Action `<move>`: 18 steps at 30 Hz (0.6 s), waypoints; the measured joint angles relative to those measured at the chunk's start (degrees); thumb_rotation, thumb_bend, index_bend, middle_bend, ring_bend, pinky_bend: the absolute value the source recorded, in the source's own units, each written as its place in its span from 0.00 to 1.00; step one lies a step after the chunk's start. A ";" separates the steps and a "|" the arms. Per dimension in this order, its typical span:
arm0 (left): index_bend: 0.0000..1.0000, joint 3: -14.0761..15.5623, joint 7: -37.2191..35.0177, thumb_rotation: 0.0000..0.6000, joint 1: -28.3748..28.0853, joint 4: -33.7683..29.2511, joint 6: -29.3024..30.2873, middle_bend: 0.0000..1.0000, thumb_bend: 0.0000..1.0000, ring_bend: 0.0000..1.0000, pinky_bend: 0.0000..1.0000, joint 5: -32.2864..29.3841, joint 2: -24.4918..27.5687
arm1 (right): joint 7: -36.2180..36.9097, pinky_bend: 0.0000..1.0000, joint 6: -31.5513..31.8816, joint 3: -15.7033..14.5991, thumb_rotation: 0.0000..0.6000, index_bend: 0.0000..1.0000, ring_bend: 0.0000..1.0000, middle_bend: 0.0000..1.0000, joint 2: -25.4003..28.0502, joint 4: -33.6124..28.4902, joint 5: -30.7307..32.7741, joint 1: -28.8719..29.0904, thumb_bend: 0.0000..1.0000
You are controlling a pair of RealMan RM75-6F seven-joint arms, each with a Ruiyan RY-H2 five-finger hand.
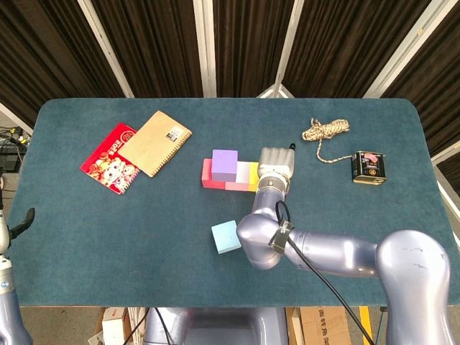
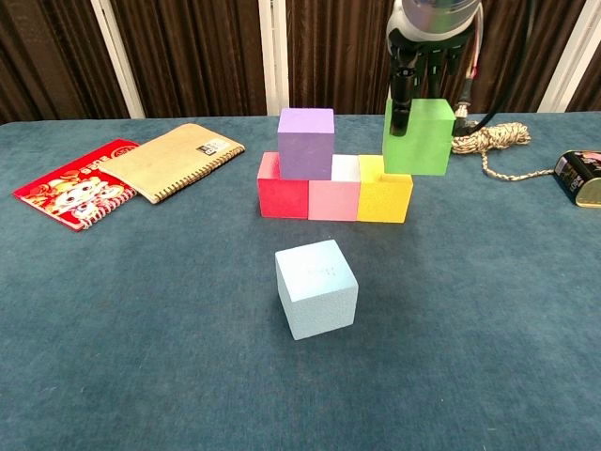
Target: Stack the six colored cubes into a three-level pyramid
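No lettering can be read: the white label on the tan spiral notebook (image 1: 159,141) is too small.

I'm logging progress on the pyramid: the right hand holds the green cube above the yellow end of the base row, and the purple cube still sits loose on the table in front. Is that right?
Not quite. The cube lying loose in front is the light blue cube; the purple cube already sits on the base row, as the chest view shows. The right hand does hold the green cube above the yellow cube.
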 measured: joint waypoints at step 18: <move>0.07 -0.51 -0.42 1.00 0.24 0.03 0.56 0.10 0.31 0.00 0.00 -0.60 0.19 | -0.32 0.00 -3.15 5.40 1.00 0.41 0.24 0.37 -5.99 4.86 -8.34 -2.38 0.67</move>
